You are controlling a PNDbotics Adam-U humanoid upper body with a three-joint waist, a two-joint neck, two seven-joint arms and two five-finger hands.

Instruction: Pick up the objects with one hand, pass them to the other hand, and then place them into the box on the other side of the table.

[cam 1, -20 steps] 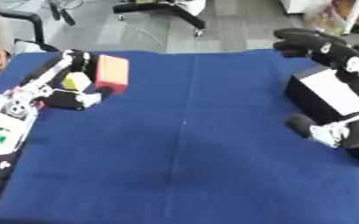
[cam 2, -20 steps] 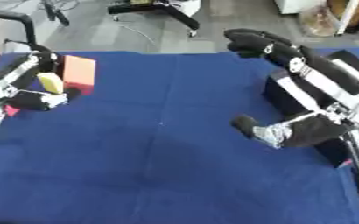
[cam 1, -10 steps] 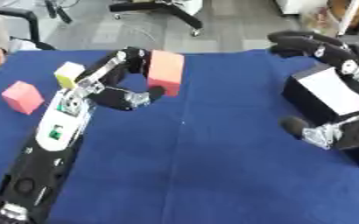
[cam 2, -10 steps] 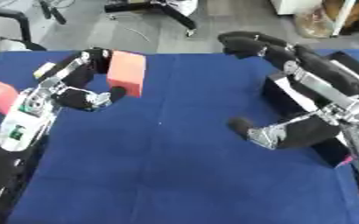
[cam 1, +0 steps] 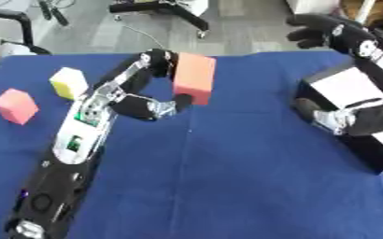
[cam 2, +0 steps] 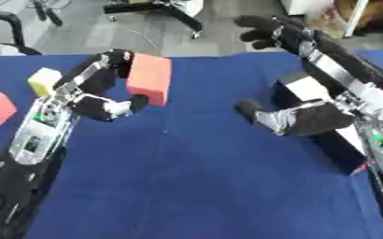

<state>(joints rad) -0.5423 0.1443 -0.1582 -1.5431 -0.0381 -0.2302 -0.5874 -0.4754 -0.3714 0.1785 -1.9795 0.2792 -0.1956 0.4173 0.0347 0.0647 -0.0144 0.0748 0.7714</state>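
left hand (cam 1: 150, 100): fingers pinch salmon block (cam 1: 193, 77), raised over the counter (cam 1: 227, 177) | right hand (cam 2: 297, 119): fingers relaxed, beside box (cam 1: 350, 91) | pink cube (cam 1: 16, 105), yellow cube (cam 1: 68, 82): left of block

Both views looked steeply down from the robot's head onto the blue table (cam 1: 227, 177), facing forward toward the grey floor (cam 1: 244, 28) beyond its far edge. They sat side by side and close to the work, sharing nearly the whole scene. The right eye view showed everything shifted leftward, taking in more of the box (cam 2: 325, 116) at the right.
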